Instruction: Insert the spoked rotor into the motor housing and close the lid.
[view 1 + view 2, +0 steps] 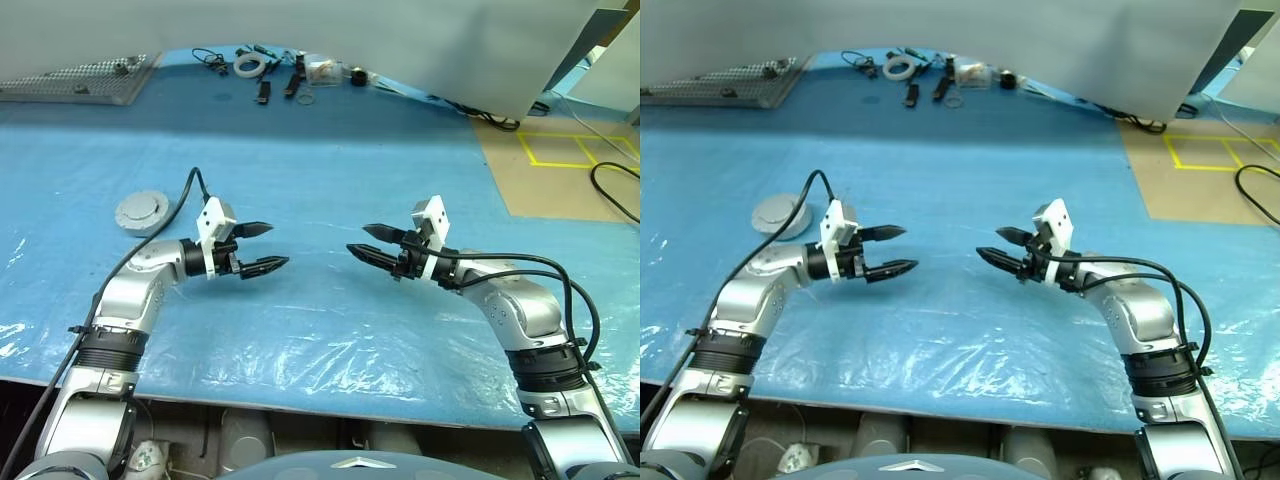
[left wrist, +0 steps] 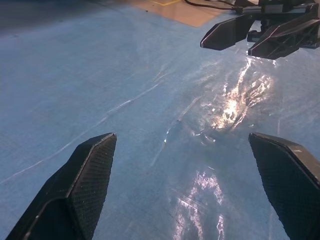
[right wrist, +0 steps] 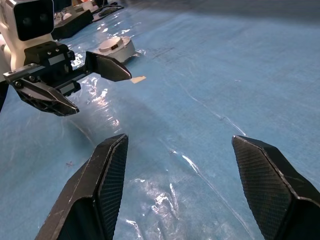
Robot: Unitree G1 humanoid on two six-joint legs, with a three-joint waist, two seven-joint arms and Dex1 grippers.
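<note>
A round silver-grey puck lies on the blue table at the left. Its top is the lid (image 1: 143, 211), plain face up with a small centre circle. The thicker body under it looks like the motor housing (image 3: 120, 54). The spoked rotor is out of view. My left gripper (image 1: 278, 246) hovers open and empty, right of the puck, pointing toward the table's middle. My right gripper (image 1: 357, 238) faces it from the right, open and empty, a short gap between the two. In the right wrist view the left gripper (image 3: 104, 95) hangs in front of the puck.
A perforated metal plate (image 1: 80, 80) lies at the back left. A white tape roll (image 1: 249, 66), small tools and cables sit along the back edge. At the back right of the table is a brown patch with yellow tape (image 1: 570, 150). Glossy film covers the blue surface (image 1: 330, 330) near the front.
</note>
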